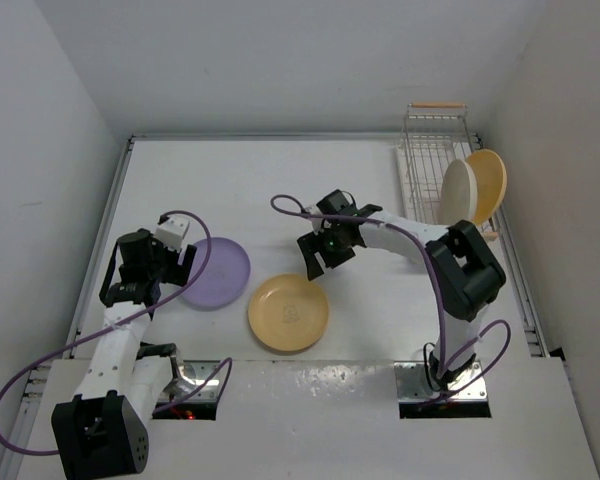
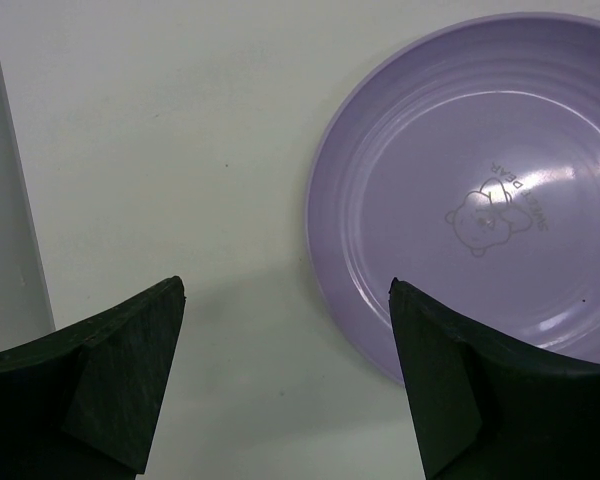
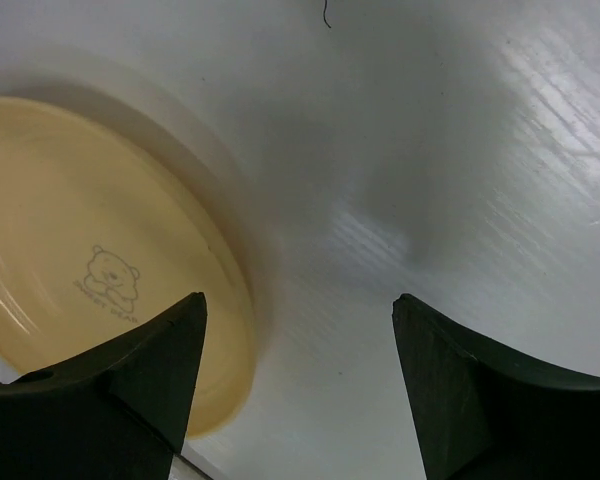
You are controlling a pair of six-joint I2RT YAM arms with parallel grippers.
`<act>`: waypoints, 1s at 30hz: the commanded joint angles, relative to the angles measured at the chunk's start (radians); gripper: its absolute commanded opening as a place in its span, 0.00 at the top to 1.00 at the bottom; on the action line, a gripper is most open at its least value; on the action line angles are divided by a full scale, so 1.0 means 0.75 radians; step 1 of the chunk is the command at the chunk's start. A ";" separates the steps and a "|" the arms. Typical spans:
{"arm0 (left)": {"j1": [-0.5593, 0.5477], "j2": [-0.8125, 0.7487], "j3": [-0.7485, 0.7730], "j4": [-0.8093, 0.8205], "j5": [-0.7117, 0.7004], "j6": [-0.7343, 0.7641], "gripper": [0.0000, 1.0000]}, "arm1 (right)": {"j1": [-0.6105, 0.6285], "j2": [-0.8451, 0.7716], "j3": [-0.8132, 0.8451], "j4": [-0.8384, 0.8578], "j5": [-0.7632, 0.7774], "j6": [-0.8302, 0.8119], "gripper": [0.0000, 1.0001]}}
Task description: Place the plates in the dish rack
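1. The rack (image 1: 430, 150) sits at the upper right of the top view, its long axis running up and down the frame.
2. A cream plate (image 1: 460, 192) and a yellow plate (image 1: 492, 175) stand on edge at its lower end.
3. The purple plate (image 1: 218, 272) lies flat at centre left. The left gripper (image 2: 285, 292) hovers at its rim, jaws apart and empty.
4. The other yellow plate (image 1: 288, 312) lies flat at centre. The right gripper (image 3: 298, 302) hangs over its edge, jaws apart.

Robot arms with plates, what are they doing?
They are loading plates into the dish rack. A cream plate and a yellow-orange plate stand in it already. The lavender plate and another yellow plate lie flat on the table. The left arm holds its jaws open over the lavender plate's edge, the right arm over the yellow plate's edge. Neither grips anything yet.
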 commanded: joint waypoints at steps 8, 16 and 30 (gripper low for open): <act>0.015 -0.019 -0.011 0.042 -0.006 0.000 0.12 | 0.051 0.120 -0.126 0.130 0.075 0.103 0.31; 0.015 -0.019 -0.011 0.042 0.007 0.000 0.12 | 0.042 0.100 -0.204 0.233 0.043 0.143 0.83; 0.015 -0.019 -0.011 0.042 0.007 0.000 0.12 | -0.037 -0.205 -0.102 0.163 0.197 0.164 1.00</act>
